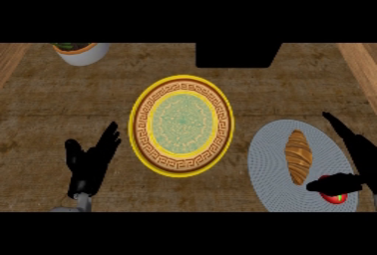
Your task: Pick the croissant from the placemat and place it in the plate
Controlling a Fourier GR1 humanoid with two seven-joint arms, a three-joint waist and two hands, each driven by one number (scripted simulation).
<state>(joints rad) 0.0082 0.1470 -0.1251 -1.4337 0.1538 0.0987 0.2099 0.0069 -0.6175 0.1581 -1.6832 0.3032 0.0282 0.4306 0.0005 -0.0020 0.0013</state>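
Two hands in your view: the left hand [92, 159] sits open, fingers up, left of the plate [138, 124]. The croissant [298, 157] lies on the grey placemat [269, 159], right of the plate. Your right hand [353, 144] is open beside it, thumb near a small red thing [335, 197], grasping nothing.

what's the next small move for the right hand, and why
Probably ease the right hand leftward over the croissant and curl its fingers round it: the croissant lies untouched on the placemat, the open hand is just beside it, and the plate holds nothing.
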